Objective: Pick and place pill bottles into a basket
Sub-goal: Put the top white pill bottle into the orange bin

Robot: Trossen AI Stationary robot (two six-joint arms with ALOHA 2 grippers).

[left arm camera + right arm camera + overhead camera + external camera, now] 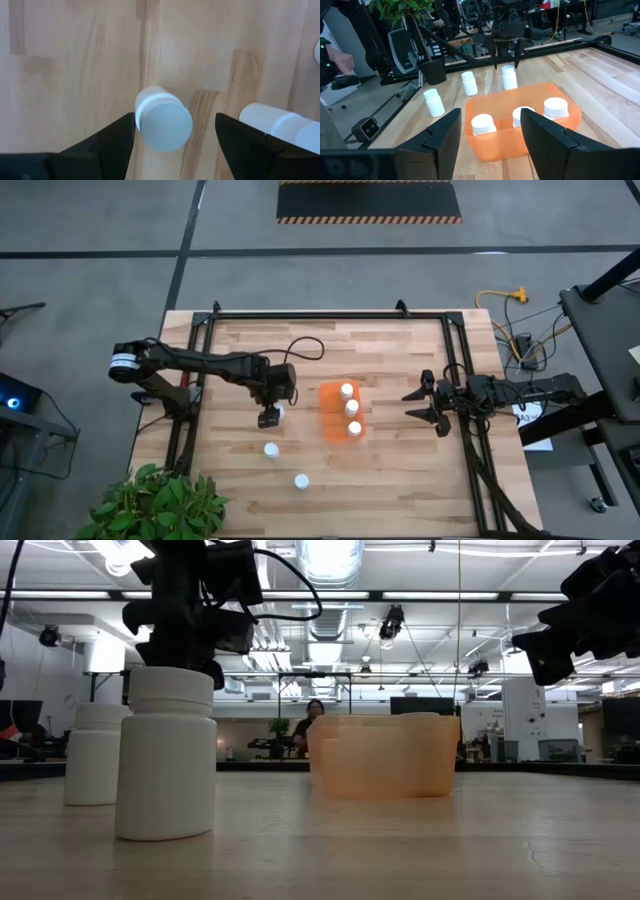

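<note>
Three white pill bottles [555, 108] stand upright in the orange basket [331, 412] at the table's middle. Three more stand on their bases on the wood to its left: one [162, 120] under my left gripper, two nearer the front edge [271, 449] [301, 480]. My left gripper [271, 418] is open and points down. Its fingers [117, 137] stand on either side of that bottle's cap [508, 69] and touch nothing. My right gripper [420, 405] is open and empty, right of the basket, above the table.
A second bottle [280, 127] stands close beside the one under my left gripper. A black metal frame [330, 315] runs around the table's back and sides. A potted plant [150, 505] is at the near left corner. A person shows far off in the low view [305, 730].
</note>
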